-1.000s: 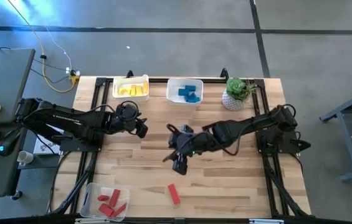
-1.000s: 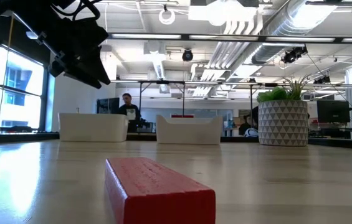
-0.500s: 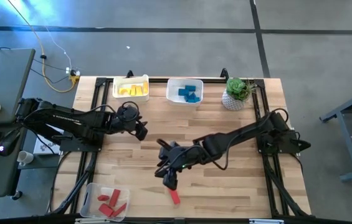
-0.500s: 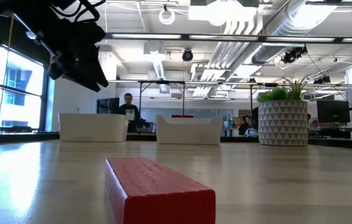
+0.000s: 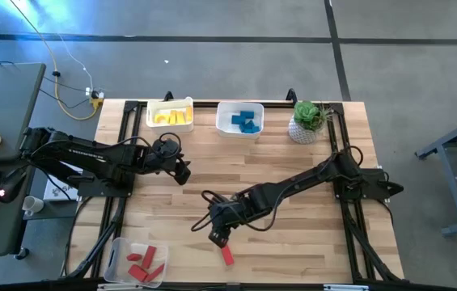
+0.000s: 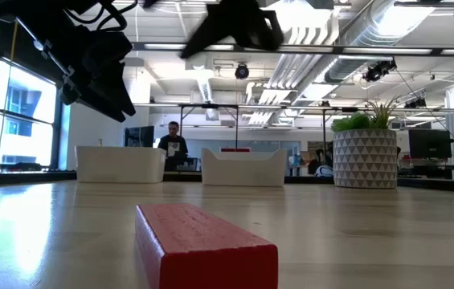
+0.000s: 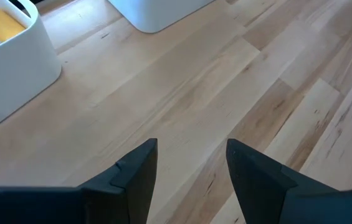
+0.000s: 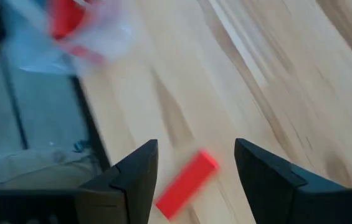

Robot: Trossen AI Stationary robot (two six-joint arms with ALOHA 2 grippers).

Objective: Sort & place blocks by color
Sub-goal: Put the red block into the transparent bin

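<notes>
Right gripper (image 5: 218,237), fingers spread and empty, hovers beside the loose red wooden bar (image 5: 226,255), evidently positioned for pickup.

Two dark, jointed arms with looping black cables; left gripper (image 7: 191,162) and right gripper (image 8: 194,165) show matte, wedge-shaped fingers

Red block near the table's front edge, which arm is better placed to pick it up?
Right. The right pincer hangs open just beside the red block, while the left pincer waits farther back near the yellow bin.
</notes>
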